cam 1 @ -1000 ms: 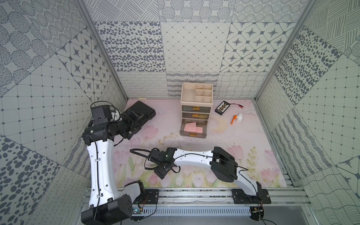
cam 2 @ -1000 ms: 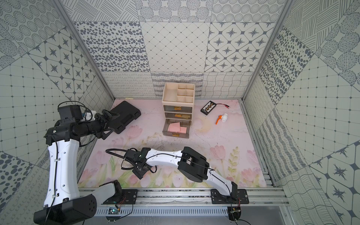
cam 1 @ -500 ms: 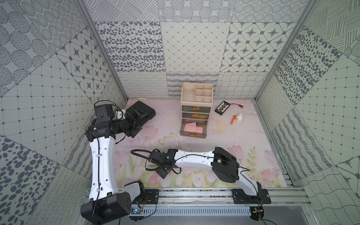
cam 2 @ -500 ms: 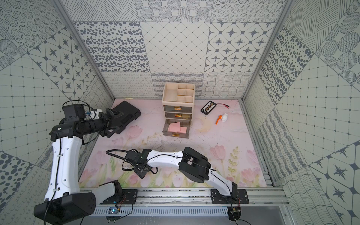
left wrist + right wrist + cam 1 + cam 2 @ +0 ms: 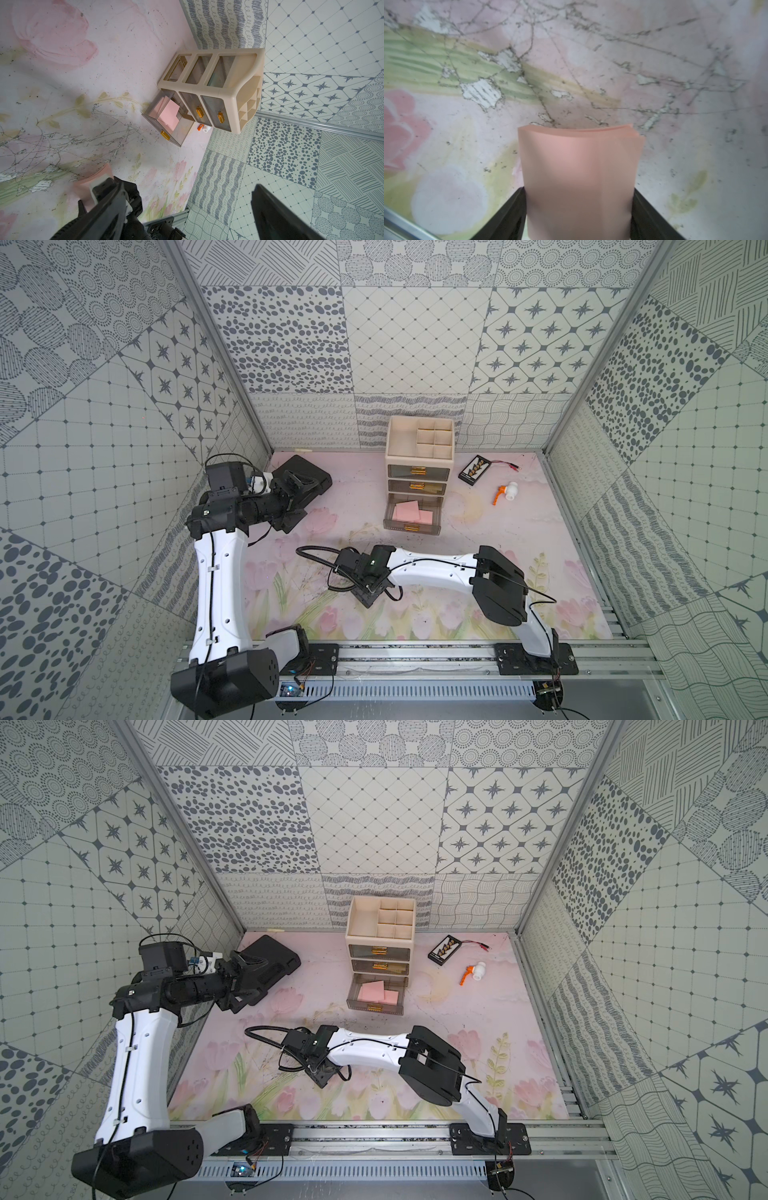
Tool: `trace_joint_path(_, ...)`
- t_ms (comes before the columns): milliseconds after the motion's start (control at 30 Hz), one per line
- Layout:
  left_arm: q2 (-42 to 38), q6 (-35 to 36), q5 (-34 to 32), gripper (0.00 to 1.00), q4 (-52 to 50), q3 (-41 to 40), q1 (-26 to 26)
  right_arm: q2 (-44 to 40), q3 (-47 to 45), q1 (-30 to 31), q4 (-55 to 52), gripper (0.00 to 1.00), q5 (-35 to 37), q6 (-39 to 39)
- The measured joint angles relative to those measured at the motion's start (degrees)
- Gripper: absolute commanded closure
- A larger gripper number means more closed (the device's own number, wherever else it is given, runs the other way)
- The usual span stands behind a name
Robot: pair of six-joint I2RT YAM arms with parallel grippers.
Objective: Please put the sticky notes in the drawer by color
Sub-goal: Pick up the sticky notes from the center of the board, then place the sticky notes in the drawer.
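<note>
Right wrist: pink pad (image 5: 579, 166) btwn jaws of right tool (image 5: 578, 192)

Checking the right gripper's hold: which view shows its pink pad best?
Right wrist: the pad is close up, bowed in the right gripper. In both top views the gripper hides it. Left wrist: nothing certain.
</note>
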Motion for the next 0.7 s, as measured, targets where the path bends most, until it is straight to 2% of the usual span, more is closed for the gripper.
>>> trace_joint_path(333,0.3,1.4,-1.1,0.03,0.2,-3.0,-2.6,-10.7,-3.2,-8.0,-1.7,0.25,4.1,-0.7)
trace_joint_path(700,1.0,3.6,-4.9,0.03,0.2,-3.8,-4.9,-11.9,-3.8,-20.0,-1.2,0.24,5.2,-3.0)
